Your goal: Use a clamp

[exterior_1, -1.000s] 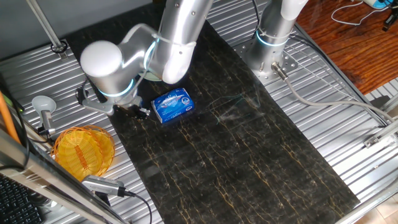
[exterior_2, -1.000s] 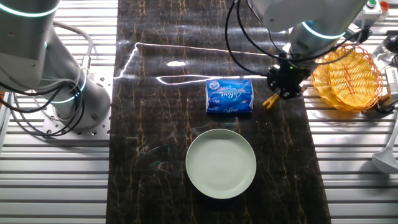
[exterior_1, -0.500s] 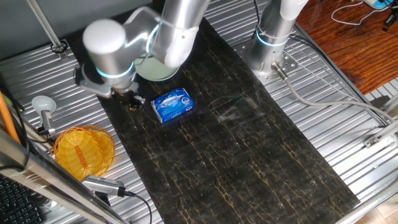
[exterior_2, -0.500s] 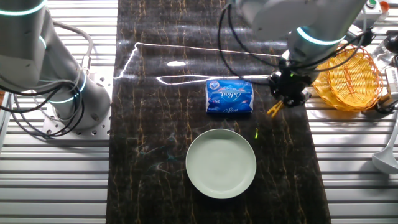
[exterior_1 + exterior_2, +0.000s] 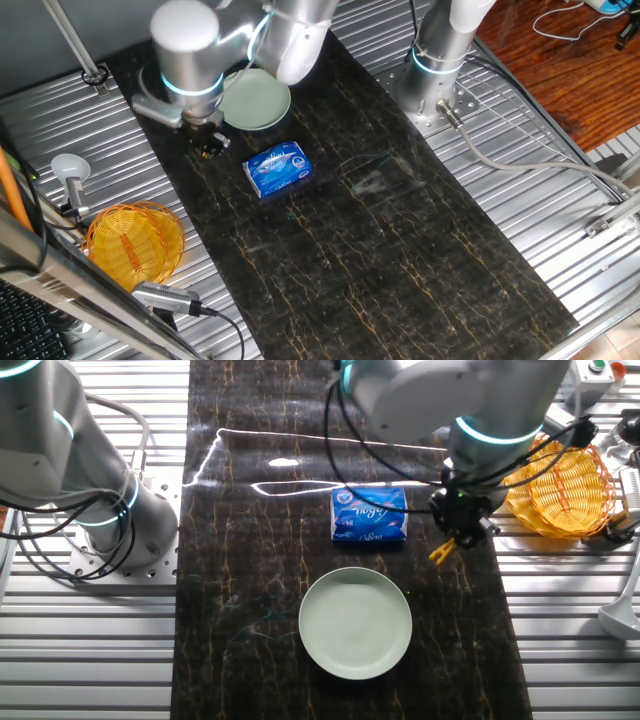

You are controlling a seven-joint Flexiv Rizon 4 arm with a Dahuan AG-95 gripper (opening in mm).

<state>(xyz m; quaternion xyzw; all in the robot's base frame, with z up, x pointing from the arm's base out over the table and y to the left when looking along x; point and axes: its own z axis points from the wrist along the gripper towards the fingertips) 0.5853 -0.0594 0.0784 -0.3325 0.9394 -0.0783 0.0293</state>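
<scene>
Clamp (image 5: 440,550): you've got the tiny yellow-orange clip pinched in the gripper (image 5: 452,538), fingers clenched on its upper end, prongs sticking out down and to the left in the other fixed view. It looks lifted off the dark mat (image 5: 250,560), but you can't tell from either camera how far it clears the surface. In one fixed view the clamp (image 5: 210,148) is only a small yellow fleck under the gripper (image 5: 207,140), mostly hidden by the wrist.

The clamp sits just beside the right edge of the blue packet (image 5: 369,515), apart from it, not touching. The packet lies flat on the mat, label up, also seen in one fixed view (image 5: 279,168).

The pale green plate (image 5: 355,622) lies on the mat below the packet in the other fixed view, near it but apart. The clamp hangs above and to the right of the plate's rim, not over it. In one fixed view the plate (image 5: 258,100) is partly covered by the arm.

The orange wicker basket (image 5: 560,485) sits on the ribbed metal off the mat, just past the gripper on the far side from the packet; in one fixed view the basket (image 5: 133,243) is well apart from the gripper.
</scene>
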